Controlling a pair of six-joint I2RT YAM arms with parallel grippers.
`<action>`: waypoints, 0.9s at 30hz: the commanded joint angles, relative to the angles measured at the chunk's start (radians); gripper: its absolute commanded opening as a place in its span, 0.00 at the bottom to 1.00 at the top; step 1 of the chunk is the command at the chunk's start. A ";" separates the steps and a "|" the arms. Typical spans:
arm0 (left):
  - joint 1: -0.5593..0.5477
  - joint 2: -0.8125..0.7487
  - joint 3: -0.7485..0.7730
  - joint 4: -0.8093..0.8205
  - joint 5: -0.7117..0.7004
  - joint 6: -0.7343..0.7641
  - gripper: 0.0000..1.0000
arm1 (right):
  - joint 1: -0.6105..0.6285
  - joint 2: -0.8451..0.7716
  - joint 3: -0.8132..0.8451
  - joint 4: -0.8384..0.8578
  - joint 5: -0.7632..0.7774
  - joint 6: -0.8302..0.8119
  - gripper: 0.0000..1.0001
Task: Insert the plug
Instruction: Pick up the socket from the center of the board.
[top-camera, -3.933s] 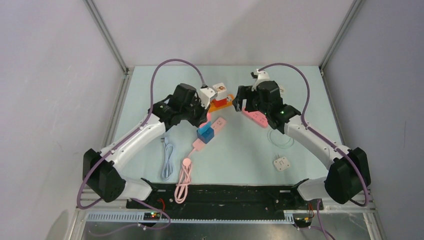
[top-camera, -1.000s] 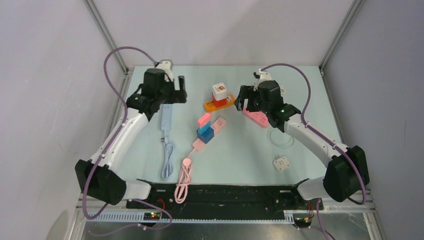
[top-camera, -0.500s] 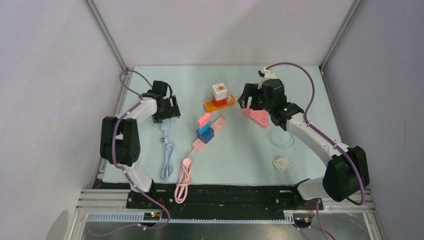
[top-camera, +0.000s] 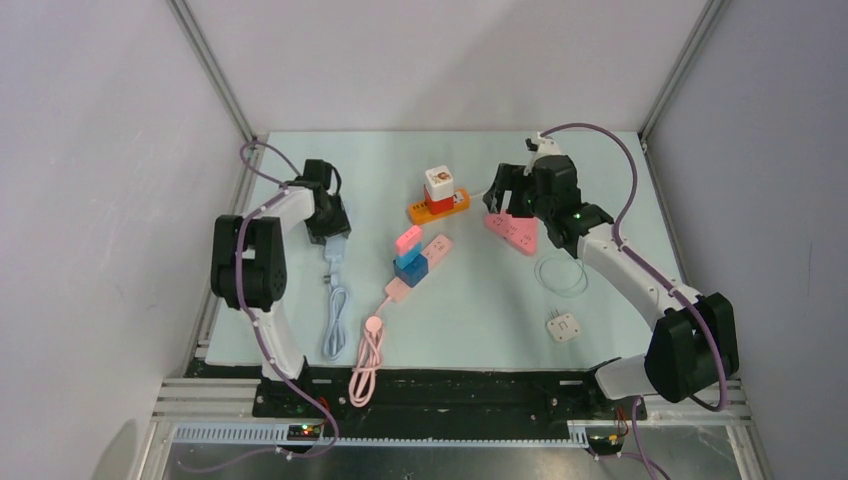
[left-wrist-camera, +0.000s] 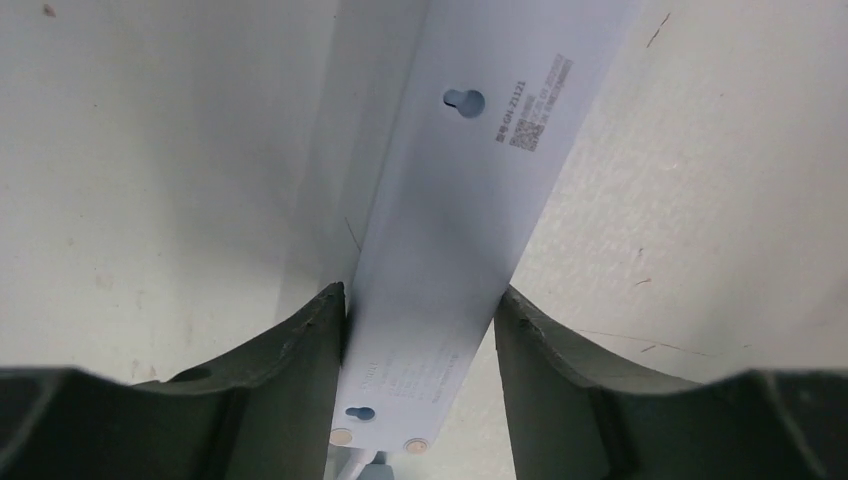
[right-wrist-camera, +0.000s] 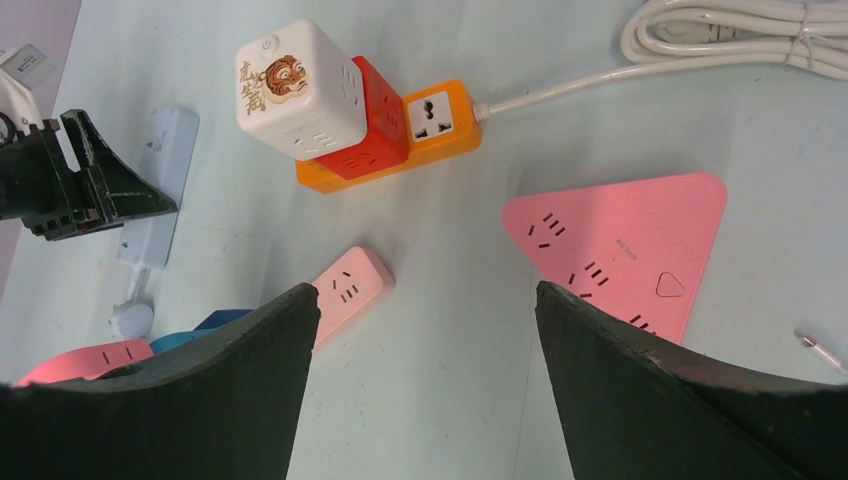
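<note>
A light blue power strip lies face down on the left of the mat, its cable coiled toward the front. My left gripper is down over the strip's far part. In the left wrist view both fingertips are at the strip's long sides, and the left gripper is still closing on it. A small white plug lies prongs up at the right front. My right gripper hangs open and holds nothing, above the mat beside a pink triangular strip.
An orange strip at the back centre carries a red cube and a white cube. A pink strip with a blue cube and a pink block sits mid-mat, its pink cable running forward. A thin white loop lies right.
The left arm folded back and dropped onto the light blue strip, and its jaws opened, then began to close on the strip's sides. The right gripper drifted slightly right, still open.
</note>
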 joint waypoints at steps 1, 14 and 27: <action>0.016 0.030 0.077 0.001 0.049 -0.008 0.56 | -0.012 -0.012 0.004 0.028 -0.018 0.015 0.84; 0.017 0.096 0.185 -0.079 0.108 0.034 0.14 | -0.023 -0.012 0.003 0.076 -0.031 0.019 0.84; 0.016 -0.097 0.334 -0.084 0.197 0.154 0.00 | -0.027 -0.011 0.004 0.157 -0.158 0.020 0.87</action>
